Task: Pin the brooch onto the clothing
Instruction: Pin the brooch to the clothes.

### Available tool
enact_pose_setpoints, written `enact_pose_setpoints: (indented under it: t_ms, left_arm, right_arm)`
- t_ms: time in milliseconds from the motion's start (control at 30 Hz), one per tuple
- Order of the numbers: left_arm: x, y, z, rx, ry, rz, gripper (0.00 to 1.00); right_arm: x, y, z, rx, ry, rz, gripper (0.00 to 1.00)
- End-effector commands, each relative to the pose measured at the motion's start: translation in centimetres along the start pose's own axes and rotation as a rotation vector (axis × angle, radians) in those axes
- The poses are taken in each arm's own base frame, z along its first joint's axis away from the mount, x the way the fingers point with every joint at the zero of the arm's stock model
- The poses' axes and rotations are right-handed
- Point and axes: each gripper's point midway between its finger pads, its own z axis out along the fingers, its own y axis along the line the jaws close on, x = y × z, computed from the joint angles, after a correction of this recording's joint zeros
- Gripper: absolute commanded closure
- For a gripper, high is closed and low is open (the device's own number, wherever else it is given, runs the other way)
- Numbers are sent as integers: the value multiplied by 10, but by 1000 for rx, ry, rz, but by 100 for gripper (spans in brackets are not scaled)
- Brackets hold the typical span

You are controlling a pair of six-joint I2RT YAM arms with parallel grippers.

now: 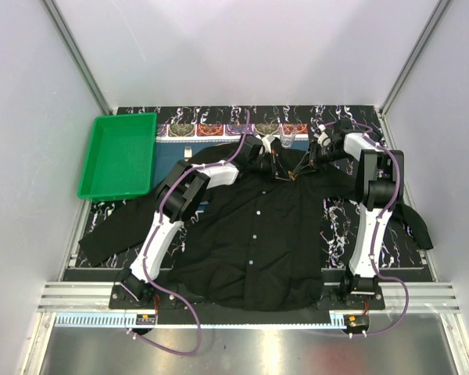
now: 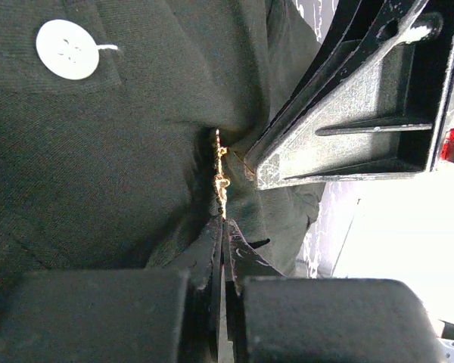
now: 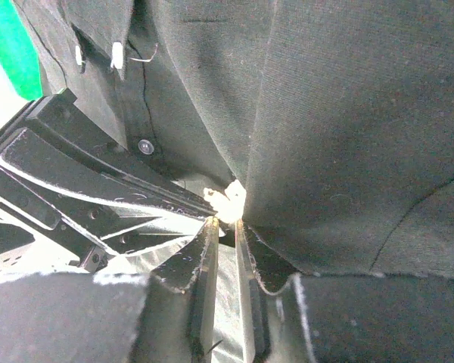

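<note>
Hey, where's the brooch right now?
In the top view the brooch is at the far middle of the table, against the upper front of the black shirt, right between the tips of the left hand and right hand.

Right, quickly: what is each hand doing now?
Left hand: closed, apparently on the brooch.
Right hand: nearly closed at the brooch; grip cannot be told.
</note>
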Motion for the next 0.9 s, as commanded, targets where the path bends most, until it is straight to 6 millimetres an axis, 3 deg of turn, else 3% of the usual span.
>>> enact_pose_setpoints:
  t_ms: [0,233,633,833,867]
  left_arm:
    - [-6,-7,0,33,-14,11,100]
    - [-6,-7,0,35,-14,10,100]
    - [-5,-6,-1,27,-14,32,100]
    - [-6,5,-4,-12,-5,19,100]
    - [-5,14,-7,-29,-7,2,97]
  right_arm:
    - [-5,3,5,-2,-12,-11,80]
    - [-6,-7,10,26,-12,1,85]
    - [-8,-7,15,48,-10,-19,83]
    - [-5,-7,10,62,-1,-40,83]
    - [-5,-6,9,63,-4,-45,83]
